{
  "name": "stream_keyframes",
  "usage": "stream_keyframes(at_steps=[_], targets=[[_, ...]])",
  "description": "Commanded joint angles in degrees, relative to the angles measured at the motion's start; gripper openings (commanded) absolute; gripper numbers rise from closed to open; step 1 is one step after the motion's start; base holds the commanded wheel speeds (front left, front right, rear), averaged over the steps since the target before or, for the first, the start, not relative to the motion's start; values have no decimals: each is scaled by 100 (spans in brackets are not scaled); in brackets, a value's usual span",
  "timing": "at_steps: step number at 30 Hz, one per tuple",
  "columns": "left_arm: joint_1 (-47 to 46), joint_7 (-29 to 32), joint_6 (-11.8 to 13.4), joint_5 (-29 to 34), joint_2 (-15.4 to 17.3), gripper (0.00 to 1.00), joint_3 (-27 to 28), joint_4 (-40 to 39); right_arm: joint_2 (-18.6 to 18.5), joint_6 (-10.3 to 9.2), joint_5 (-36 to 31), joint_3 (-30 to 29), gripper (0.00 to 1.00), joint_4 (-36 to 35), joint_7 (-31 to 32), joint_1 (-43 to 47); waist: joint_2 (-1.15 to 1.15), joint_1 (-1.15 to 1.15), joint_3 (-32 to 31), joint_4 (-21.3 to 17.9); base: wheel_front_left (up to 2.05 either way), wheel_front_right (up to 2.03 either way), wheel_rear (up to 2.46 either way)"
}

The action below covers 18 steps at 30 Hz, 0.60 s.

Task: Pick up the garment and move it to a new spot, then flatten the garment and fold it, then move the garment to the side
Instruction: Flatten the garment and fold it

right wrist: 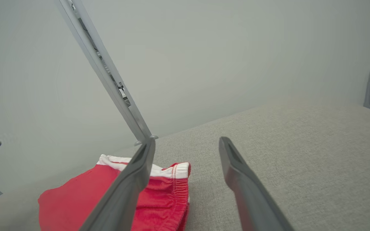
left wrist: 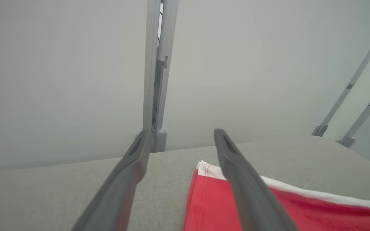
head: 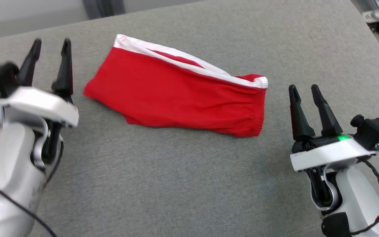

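Nearest the lens, a pale silver left forearm [head: 8, 177] and a matching right forearm [head: 360, 197] are seen at the lower corners of the head view, one on either side of a red cloth garment [head: 176, 95] with a white stripe along one edge and a gathered elastic waistband. The garment is laid flat, doubled over on itself, on a grey woven tabletop [head: 176, 184], with no part of it lifted. The left gripper [head: 52, 42] is held off the garment's hem end, near the cloth but apart from it; its two long dark fingers are spread wide with nothing between them, so it is released. The right gripper [head: 303, 87] is held off the garment's waistband end, likewise clear of the cloth, with its jaws parted and empty. In the left wrist view the white-striped corner of the garment is partly covered by one finger, and bare grey tabletop is seen between the two fingers. In the right wrist view the waistband end is crossed by one finger, and a dark fingertip of the left gripper is seen past the garment's far end. Slim grey metal posts [left wrist: 154, 64] are set behind the garment, past the tabletop's far edge, against a plain pale wall [left wrist: 59, 80].
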Motion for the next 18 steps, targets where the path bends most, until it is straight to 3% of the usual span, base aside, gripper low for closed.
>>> stream_keyframes(at_steps=[1, 7, 18], targets=[[153, -53, 87, 13, 40, 100, 46, -147, -19, -2, -123, -65, 100, -51, 39, 77, 0, 0, -145, 159, 0, 0, 0], [1351, -230, 787, 299, 163, 100, 189, -1282, 9, -2, -771, -395, 100, -279, 224, 435, 0, 0, -360, 352, 0, 0, 0], [2909, -287, 1428, 636, 151, 100, 280, -2304, 24, -2, -1237, -678, 100, -542, 460, 1083, 0, 0, -755, 490, 0, 0, 0]])
